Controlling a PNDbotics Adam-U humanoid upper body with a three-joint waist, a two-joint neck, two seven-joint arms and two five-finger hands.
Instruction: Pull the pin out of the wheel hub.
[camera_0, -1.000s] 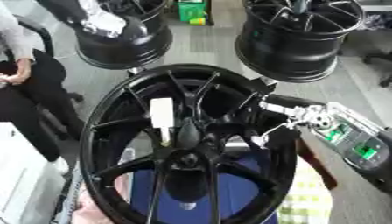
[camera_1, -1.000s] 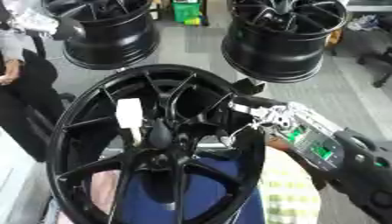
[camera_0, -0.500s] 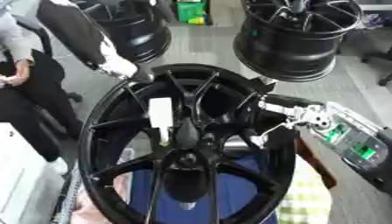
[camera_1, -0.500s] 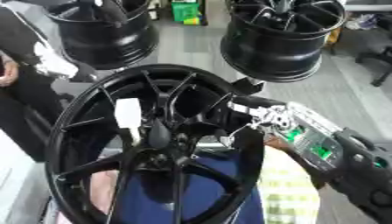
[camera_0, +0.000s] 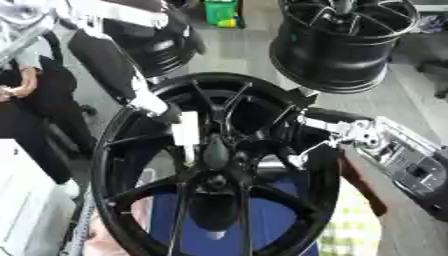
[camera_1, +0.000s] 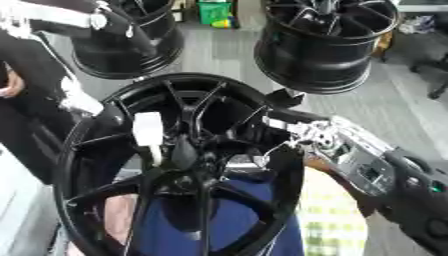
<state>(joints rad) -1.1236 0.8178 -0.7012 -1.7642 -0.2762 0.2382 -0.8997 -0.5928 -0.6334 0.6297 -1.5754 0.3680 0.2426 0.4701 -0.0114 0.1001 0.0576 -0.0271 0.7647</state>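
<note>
The black wheel hub stood tilted before me, and the white pin stuck out of it just above and left of its centre boss. My right hand had its fingers curled over the hub's right rim. My left hand lay at the upper left rim near the pin; whether it gripped anything I could not tell.

Spokes of the wheel hub crowd the white pin; gaps between look passable.
</note>
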